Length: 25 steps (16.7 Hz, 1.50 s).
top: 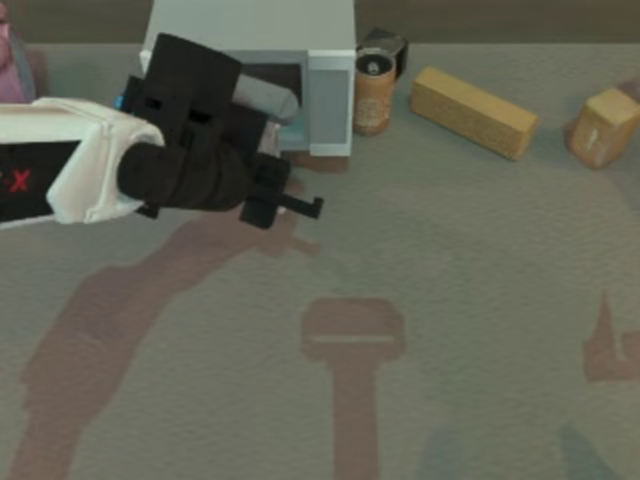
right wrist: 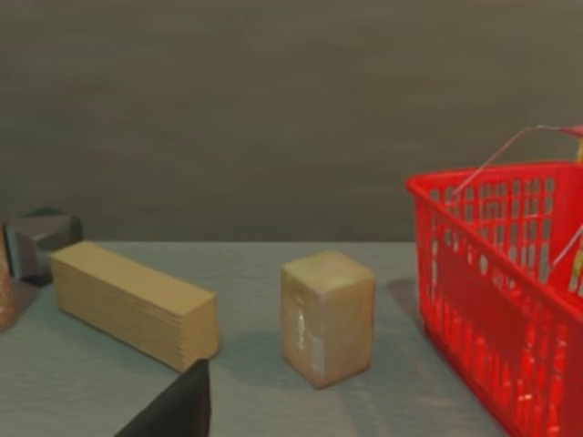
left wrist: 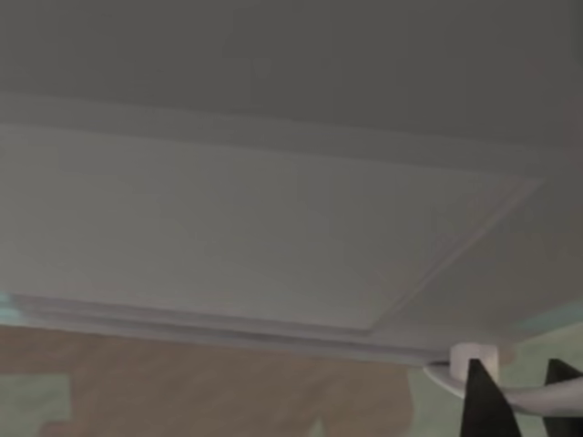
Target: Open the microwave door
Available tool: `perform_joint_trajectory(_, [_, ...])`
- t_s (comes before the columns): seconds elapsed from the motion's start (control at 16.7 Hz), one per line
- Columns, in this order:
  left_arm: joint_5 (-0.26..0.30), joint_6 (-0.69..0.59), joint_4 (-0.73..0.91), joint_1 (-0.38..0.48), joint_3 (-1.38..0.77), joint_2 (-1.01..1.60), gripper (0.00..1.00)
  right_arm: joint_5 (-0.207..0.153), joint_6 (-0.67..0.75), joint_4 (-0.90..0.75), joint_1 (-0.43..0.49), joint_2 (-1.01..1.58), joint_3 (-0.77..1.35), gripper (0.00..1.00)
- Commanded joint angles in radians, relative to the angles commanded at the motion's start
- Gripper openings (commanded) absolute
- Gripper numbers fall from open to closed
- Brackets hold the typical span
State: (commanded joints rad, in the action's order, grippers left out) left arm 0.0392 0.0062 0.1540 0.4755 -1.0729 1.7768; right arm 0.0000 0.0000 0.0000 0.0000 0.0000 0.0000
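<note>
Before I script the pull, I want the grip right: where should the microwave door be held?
Take the microwave door by its vertical white bar handle, closing the left gripper across the bar from the microwave's front. The bar stands off the flat panel, which offers nothing else to pinch.

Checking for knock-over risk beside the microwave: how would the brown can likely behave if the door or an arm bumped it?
The brown can stands upright, tall for its base, so it would probably tip rather than slide. Once down, its round body would likely roll. It stands right against the microwave, at the control-panel end, so a sideways nudge from there seems the likeliest.
</note>
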Motion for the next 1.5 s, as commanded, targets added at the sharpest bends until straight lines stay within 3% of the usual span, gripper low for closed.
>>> perform_joint_trajectory(0.6, [0.000, 0.000, 0.000, 0.000, 0.000, 0.000, 0.00, 0.000, 0.000, 0.000, 0.000, 0.000, 0.000, 1.00])
perform_joint_trajectory(1.08, [0.051, 0.059, -0.001, -0.024, 0.029, -0.025, 0.00, 0.000, 0.000, 0.000, 0.000, 0.000, 0.000, 1.00])
perform_joint_trajectory(1.5, [0.053, 0.062, 0.000, -0.026, 0.030, -0.025, 0.00, 0.000, 0.000, 0.000, 0.000, 0.000, 0.000, 1.00])
